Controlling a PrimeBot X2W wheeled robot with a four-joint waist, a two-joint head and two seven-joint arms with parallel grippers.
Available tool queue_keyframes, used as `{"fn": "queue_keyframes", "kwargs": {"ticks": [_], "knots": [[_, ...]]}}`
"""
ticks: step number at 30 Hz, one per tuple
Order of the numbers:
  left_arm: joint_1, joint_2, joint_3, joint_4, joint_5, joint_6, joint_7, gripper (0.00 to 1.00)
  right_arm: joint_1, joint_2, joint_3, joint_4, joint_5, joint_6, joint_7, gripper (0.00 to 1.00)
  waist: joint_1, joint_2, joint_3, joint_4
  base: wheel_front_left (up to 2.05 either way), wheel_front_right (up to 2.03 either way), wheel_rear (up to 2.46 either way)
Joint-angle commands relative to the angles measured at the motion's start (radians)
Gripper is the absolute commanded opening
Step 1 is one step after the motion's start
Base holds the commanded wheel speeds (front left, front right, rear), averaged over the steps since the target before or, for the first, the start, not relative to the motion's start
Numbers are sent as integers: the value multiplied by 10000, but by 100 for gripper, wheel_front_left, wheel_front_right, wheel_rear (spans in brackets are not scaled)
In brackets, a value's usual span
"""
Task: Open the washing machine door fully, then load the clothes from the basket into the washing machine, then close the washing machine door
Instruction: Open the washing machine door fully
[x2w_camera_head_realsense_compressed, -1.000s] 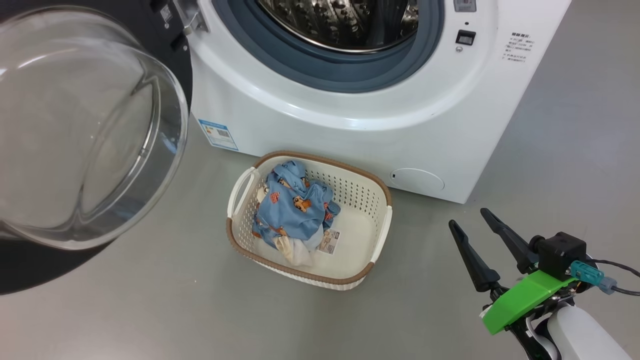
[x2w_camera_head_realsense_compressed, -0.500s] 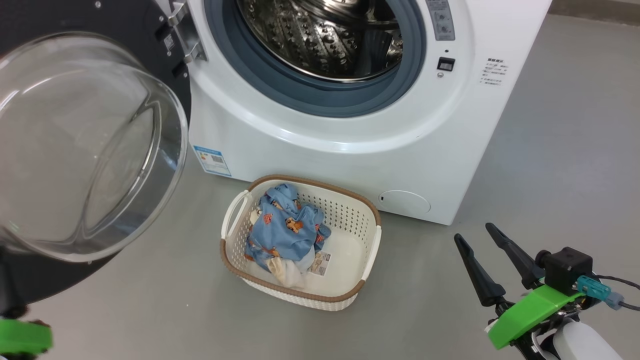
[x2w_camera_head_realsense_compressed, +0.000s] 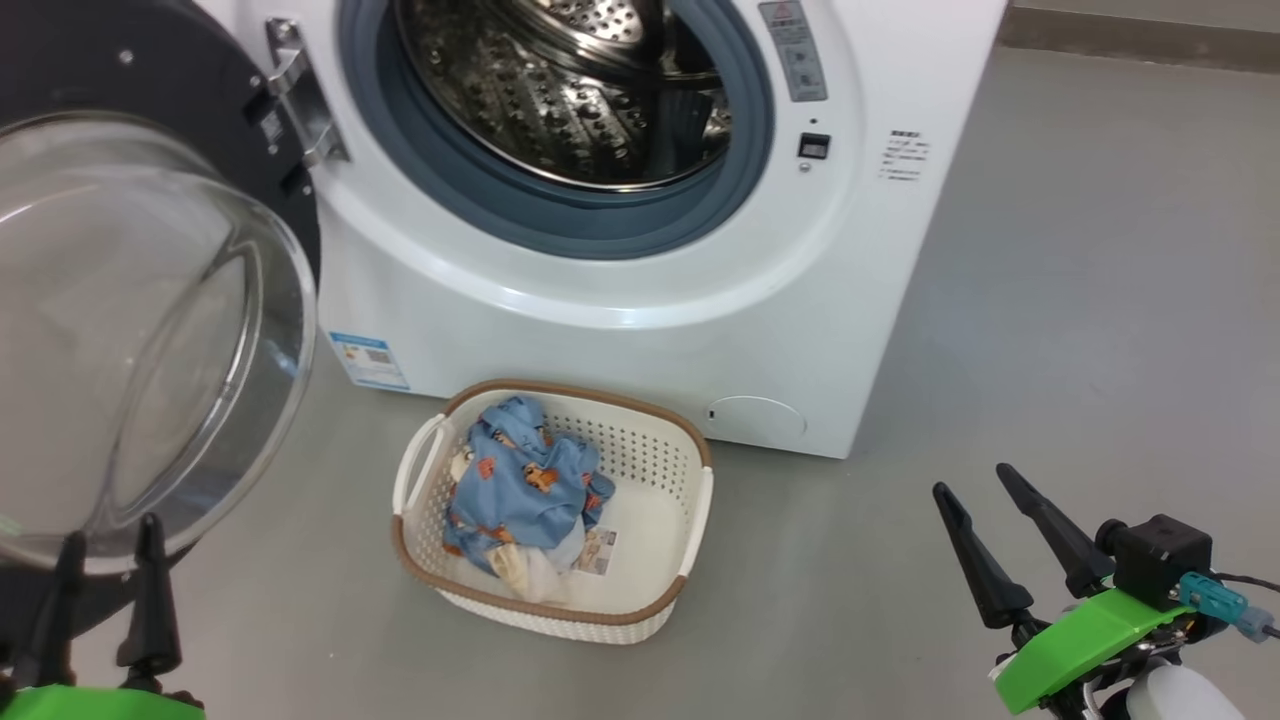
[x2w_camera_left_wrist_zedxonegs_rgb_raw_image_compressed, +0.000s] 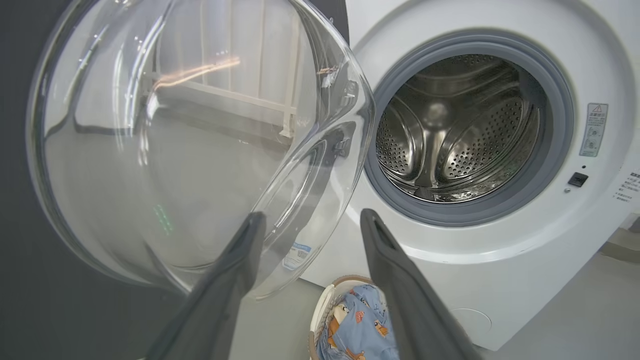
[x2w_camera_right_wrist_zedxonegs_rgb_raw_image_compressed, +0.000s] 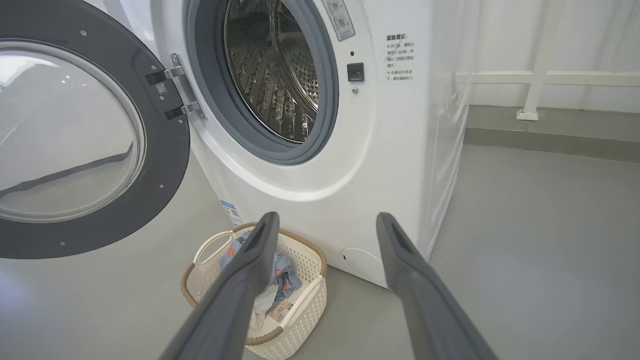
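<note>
The washing machine door (x2w_camera_head_realsense_compressed: 130, 330) hangs open at left (clothes (x2w_camera_head_realsense_compressed: 520, 485) in basket (x2w_camera_head_realsense_compressed: 697, 525), lower centre). At the bottom corners, left gripper (x2w_camera_head_realsense_compressed: 110, 535) and right gripper (x2w_camera_head_realsense_compressed: 972, 482) gape empty.

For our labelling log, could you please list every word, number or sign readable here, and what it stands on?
"温馨提示:" heads the printed notice on the big white boxy washing machine; its lines below are too small.
Grey warning label by the drum opening: a triangle sign, text blurred.
Blue label sticker: too small.
Paper label in the cream-white perforated plastic basket: unreadable.
</note>
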Motion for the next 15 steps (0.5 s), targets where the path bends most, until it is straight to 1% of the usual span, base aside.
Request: {"fn": "queue_keyframes", "kwargs": {"ticks": [1,2,3,4,9,15], "knots": [[-123,418,231,-353,-82,-19,-80,100,38,-144,99,-299,45,16,-120,100,0,-1,-51,-325,0,0,0],[-80,453,65,-467,-99,-19,-80,100,61,-141,65,-316,43,16,-120,100,0,-1,-50,-432,0,0,0],[58,470,-168,-837,-110,-19,-80,100,166,-134,-97,-413,1,16,-120,100,0,-1,0,-987,0,0,0],[90,481,-276,-970,-171,-19,-80,100,197,-133,-163,-455,-25,16,-120,100,0,-1,32,-1223,0,0,0],[179,590,-536,-1118,-330,-19,-80,100,260,-115,-365,-557,-95,16,-120,100,0,-1,129,-1758,0,0,0],[220,582,-734,-1191,-645,-19,-80,100,331,-69,-542,-655,-163,16,-120,100,0,-1,195,-2353,0,0,0]]}}
